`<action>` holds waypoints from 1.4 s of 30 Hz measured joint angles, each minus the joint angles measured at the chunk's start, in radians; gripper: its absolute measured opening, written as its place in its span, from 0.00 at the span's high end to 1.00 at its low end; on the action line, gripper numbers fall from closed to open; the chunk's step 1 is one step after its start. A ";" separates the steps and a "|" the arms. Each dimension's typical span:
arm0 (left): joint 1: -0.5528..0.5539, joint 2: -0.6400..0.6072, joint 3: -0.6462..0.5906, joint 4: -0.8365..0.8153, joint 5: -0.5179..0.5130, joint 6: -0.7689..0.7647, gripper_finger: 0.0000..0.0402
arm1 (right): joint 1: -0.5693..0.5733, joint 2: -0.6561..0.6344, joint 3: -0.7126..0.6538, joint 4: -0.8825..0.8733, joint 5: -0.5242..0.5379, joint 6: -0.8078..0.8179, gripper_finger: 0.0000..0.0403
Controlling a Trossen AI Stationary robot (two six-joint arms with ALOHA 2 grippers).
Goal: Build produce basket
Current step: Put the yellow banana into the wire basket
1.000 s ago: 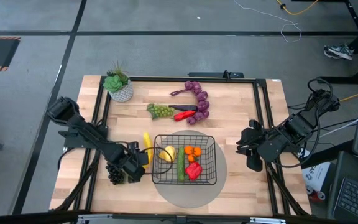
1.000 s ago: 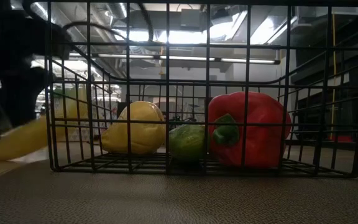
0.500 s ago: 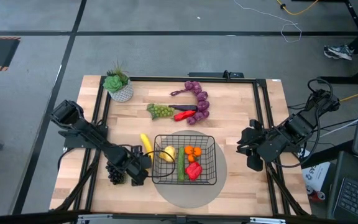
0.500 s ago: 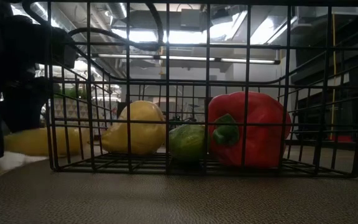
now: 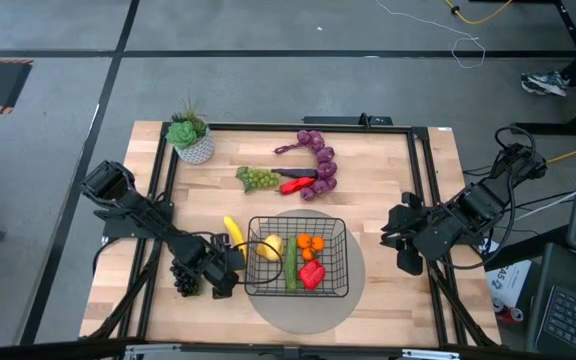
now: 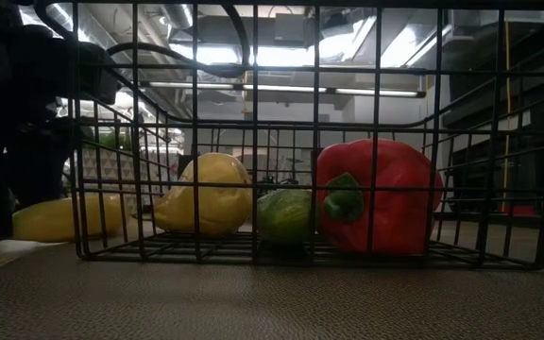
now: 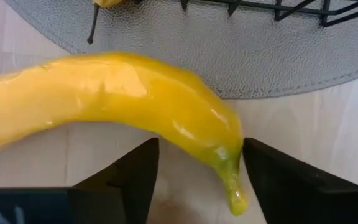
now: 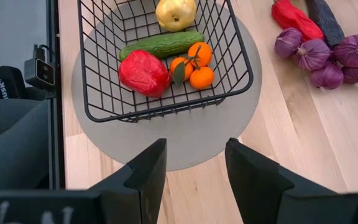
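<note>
Your left gripper (image 7: 194, 177) sits just beside the basket's left side, its fingers spread wide on either side of the banana's (image 7: 117, 102) tip without pinching it. The banana lies on the table, partly over the grey mat's (image 7: 241, 59) edge. Your right gripper (image 8: 194, 171) waits at the table's right side, fingers parted and empty. Little writing can be read. The black wire basket (image 5: 336, 232) rests on the mat, holding a yellow pear (image 5: 269, 246), cucumber (image 5: 291, 268), orange pieces (image 5: 311, 243) and red pepper (image 5: 311, 273).
</note>
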 joint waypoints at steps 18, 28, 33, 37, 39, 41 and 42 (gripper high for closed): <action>-0.001 -0.001 0.000 -0.001 0.001 0.000 0.97 | 0.000 0.000 0.000 0.000 0.001 0.001 0.59; 0.009 -0.081 -0.001 -0.131 0.004 -0.053 0.99 | 0.000 0.000 0.000 0.000 0.002 -0.002 0.59; 0.025 -0.167 -0.001 -0.216 0.001 -0.147 0.99 | 0.000 0.000 0.000 -0.001 0.002 -0.003 0.59; 0.033 -0.251 -0.001 -0.276 -0.001 -0.160 0.99 | 0.000 0.000 0.000 -0.007 0.002 -0.003 0.59; 0.042 -0.291 0.000 -0.304 -0.014 -0.190 0.99 | 0.000 0.000 0.000 -0.008 0.002 -0.003 0.59; 0.049 -0.341 -0.001 -0.342 -0.046 -0.240 0.99 | 0.000 0.000 0.000 -0.008 0.002 -0.004 0.59; 0.051 -0.365 -0.001 -0.349 -0.067 -0.255 0.99 | 0.000 0.000 0.000 -0.008 0.002 -0.005 0.59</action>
